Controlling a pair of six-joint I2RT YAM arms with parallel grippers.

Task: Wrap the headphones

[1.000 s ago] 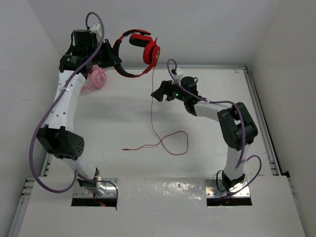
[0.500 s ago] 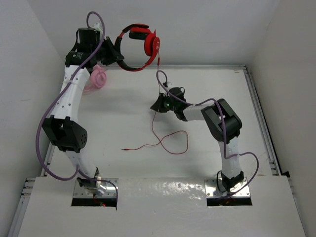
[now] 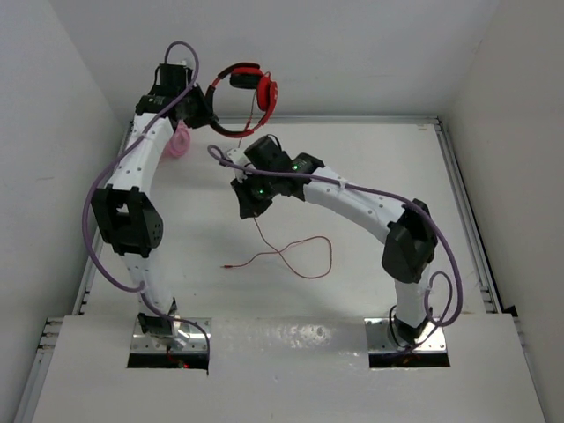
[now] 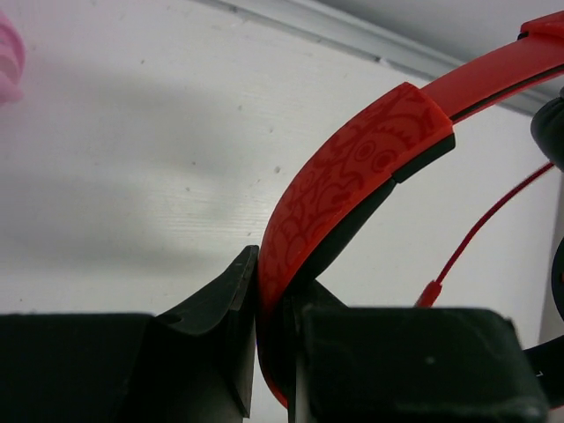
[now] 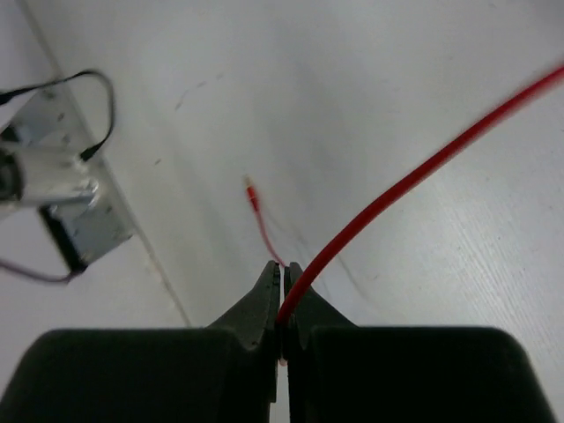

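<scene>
Left hand (image 4: 275,304) is closed on the headband of the headphones (image 3: 265,91), its two fingers pinching the red patterned band edge-on. The headphones are held off the tabletop (image 3: 379,167) near the far wall, toward the far left corner, with the red ear cups to the right of the hand in the top view. Right hand (image 5: 282,295) is closed on the cord (image 5: 441,154), the thin red line clamped between the fingertips. This hand is well above the middle-left of the tabletop, below the headphones in the top view. Above the grip the cord runs up toward the ear cups. Past the grip the slack lies on the tabletop in a loose loop, ending in the plug (image 5: 252,190). Pink headphones (image 3: 180,141) are partly hidden behind the left arm
</scene>
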